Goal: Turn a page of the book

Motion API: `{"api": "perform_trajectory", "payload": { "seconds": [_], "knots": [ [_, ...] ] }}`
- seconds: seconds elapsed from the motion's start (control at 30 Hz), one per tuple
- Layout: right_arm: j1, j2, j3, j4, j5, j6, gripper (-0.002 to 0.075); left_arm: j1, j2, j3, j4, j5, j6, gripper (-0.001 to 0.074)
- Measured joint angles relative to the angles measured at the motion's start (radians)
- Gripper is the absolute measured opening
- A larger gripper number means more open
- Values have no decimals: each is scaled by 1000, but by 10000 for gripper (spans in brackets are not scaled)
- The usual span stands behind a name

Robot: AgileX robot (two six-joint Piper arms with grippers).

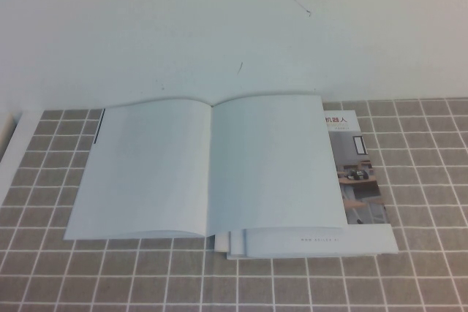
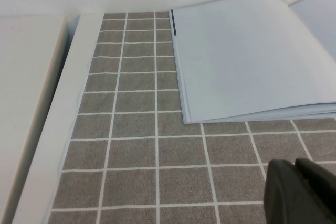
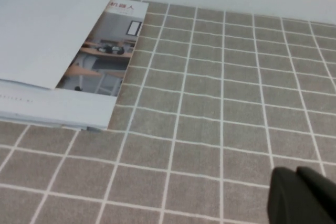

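Note:
The book [image 1: 208, 169] lies open and flat on the tiled mat, both facing pages plain white, with no photo grid showing. Its left half shows in the left wrist view [image 2: 252, 61], its right edge in the right wrist view [image 3: 47, 30]. I cannot tell which white sheet is the page. The left gripper [image 2: 295, 166] is shut and empty, held well above table height, out in front of the book and apart from it. The right gripper [image 3: 295, 174] is shut and empty over the mat, right of the book. Neither gripper shows in the high view.
A booklet with a red Chinese heading and a room photo [image 1: 358, 180] lies under the book, sticking out at right and front [image 3: 105, 56]. The grey tiled mat [image 1: 424, 180] ends at a white ledge [image 2: 58, 119] on the left. A white wall stands behind.

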State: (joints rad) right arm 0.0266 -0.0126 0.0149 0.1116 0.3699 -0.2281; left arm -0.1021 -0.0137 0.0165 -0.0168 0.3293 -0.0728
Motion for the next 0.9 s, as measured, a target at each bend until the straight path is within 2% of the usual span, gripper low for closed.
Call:
{"api": "perform_trajectory", "payload": {
  "seconds": [0.17, 0.5, 0.9],
  "knots": [
    [-32, 0, 0, 0, 0, 50, -1, 0, 0, 0, 0, 0, 0, -4],
    [-2, 0, 0, 0, 0, 57, -1, 0, 0, 0, 0, 0, 0, -4],
    [-11, 0, 0, -2, 0, 18, -1, 0, 0, 0, 0, 0, -4, -4]
  ]
}}
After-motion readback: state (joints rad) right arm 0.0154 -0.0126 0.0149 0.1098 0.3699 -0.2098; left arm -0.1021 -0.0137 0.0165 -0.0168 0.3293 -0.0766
